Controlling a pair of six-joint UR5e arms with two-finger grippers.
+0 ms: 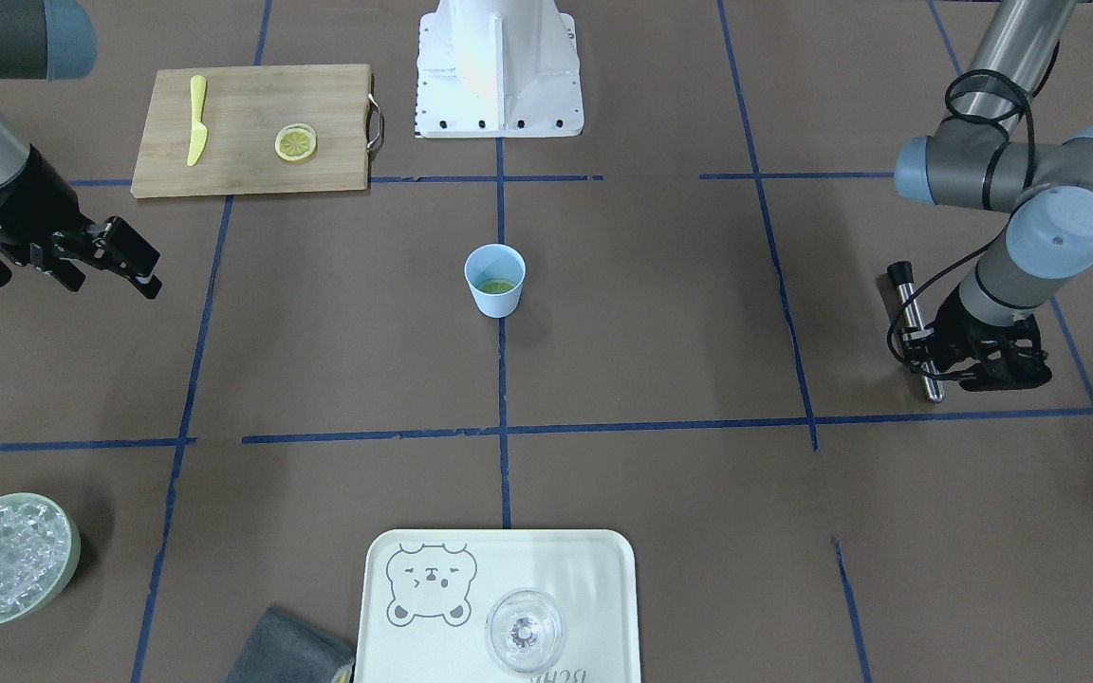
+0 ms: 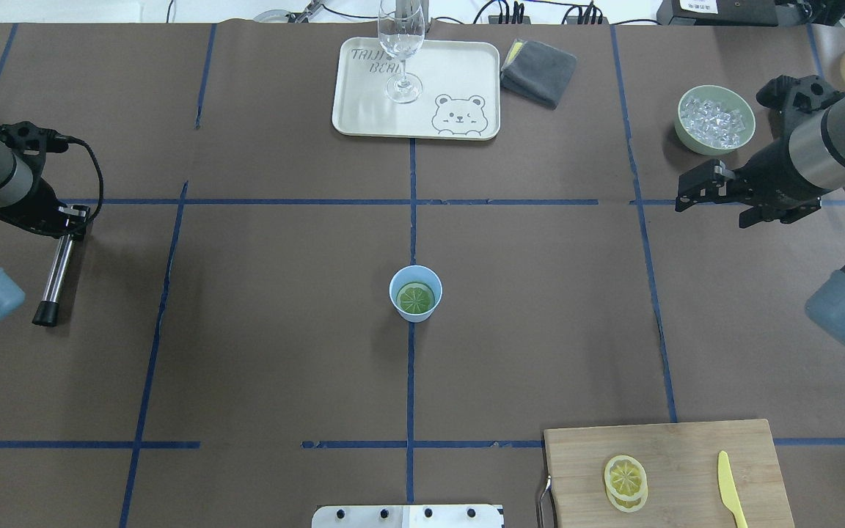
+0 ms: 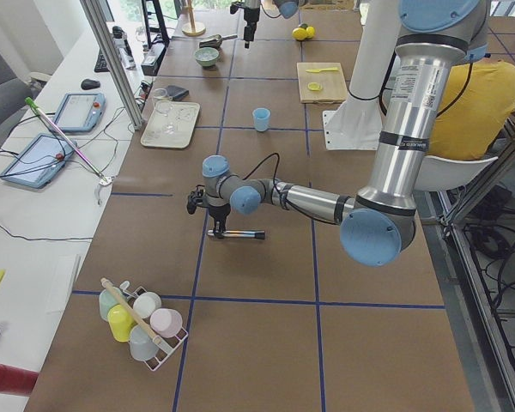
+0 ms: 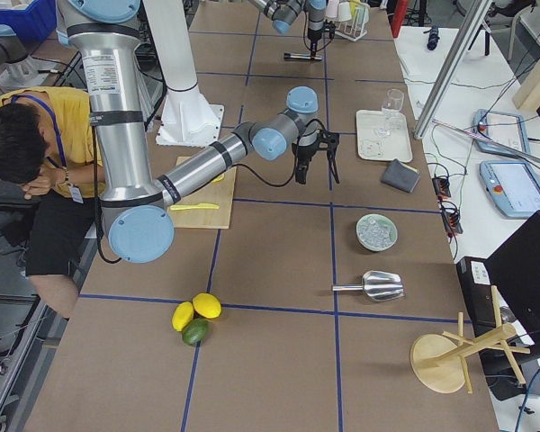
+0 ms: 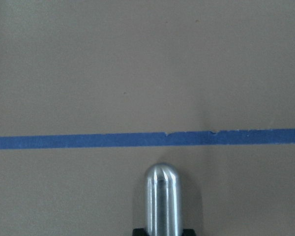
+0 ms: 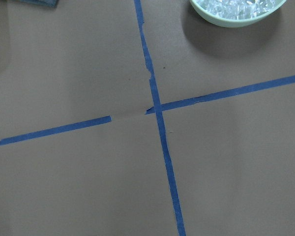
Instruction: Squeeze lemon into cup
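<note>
- Clock directions are read in the overhead view, with the cup (image 2: 415,316) as the dial's centre and 12 o'clock at the bench (image 2: 246,330) edge farthest from the robot.
- The cup stands upright mid-bench, on the blue tape line (image 2: 411,220) that runs from 12 to 6.
- The lemon (image 2: 415,298) lies flat in the bottom of the cup, cut face up. It looks greenish against the blue walls.
- The left jaws are far out at about 9 o'clock, opening around a metal rod (image 2: 56,275) near its rounded bare end. The rod lies level and low, its black-tipped end pointing toward 6. Whether it touches the bench cannot be told.
- The right jaws are just short of 3 o'clock, well apart from the cup. They point down, spread open, and hold nothing.
- A pale green bowl (image 2: 712,149) of ice (image 2: 716,117) sits at 2 o'clock, near the right jaws.
- A tray (image 2: 364,110) at 12 o'clock carries an upright stemmed glass (image 2: 402,44).
- A folded grey cloth (image 2: 540,72) lies just beside the tray, at 1 o'clock.
- A wooden cutting board (image 2: 686,455) at 4 o'clock bears a second slice (image 2: 624,475) and, apart from it, a yellow knife (image 2: 729,495).
</note>
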